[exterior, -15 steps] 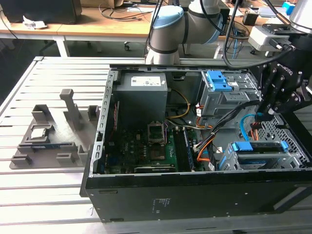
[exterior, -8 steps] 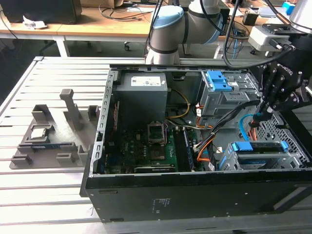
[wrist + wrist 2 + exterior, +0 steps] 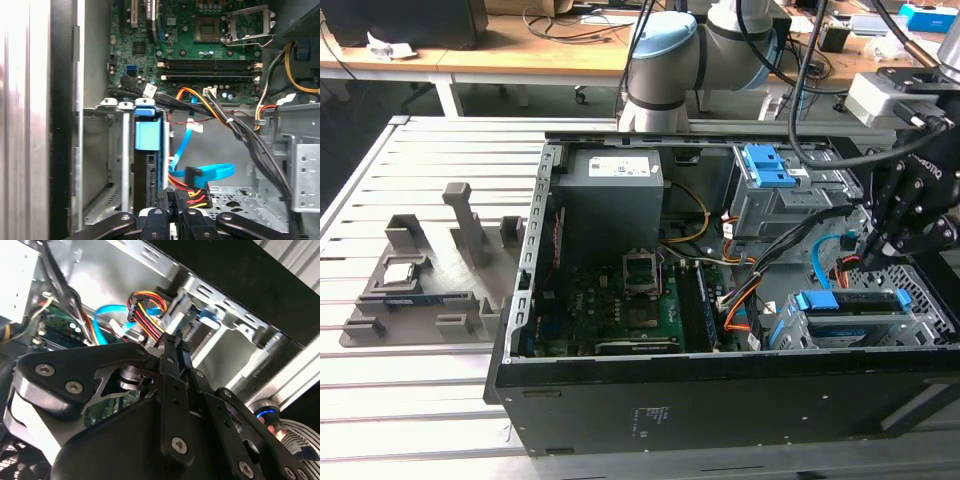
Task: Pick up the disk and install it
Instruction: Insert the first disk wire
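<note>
On the exterior view's left, a grey fixture (image 3: 430, 275) is lying on the slatted metal surface (image 3: 380, 400), and a small square chip (image 3: 402, 270) is sitting in one of its frames. Just beside it toward the exterior view's right, the open computer case (image 3: 720, 390) is resting on the same surface. Inside the case, the grey power-supply box (image 3: 612, 190) is sitting at the far side, and the green motherboard (image 3: 640, 300) is lying nearer, with its empty processor socket (image 3: 207, 25) showing in the first wrist view. More to the exterior view's right, a far drive cage (image 3: 775, 195) is carrying blue latches.

The disk (image 3: 850, 302) is sitting in the near drive cage (image 3: 920, 330) at the exterior view's right end of the case, with its blue side rails showing along the top (in the first wrist view its blue tab (image 3: 147, 132) is standing between the cage walls). A blue flat cable (image 3: 210, 172) and a bundle of red, yellow and orange wires (image 3: 147, 302) are lying just beside that cage.

The arm is reaching into the case from the exterior view's right. The pincer (image 3: 876, 250) is hanging just above the disk's cage, and in the second wrist view its fingers (image 3: 172, 355) are pressing together on a connector of the coloured wires.
</note>
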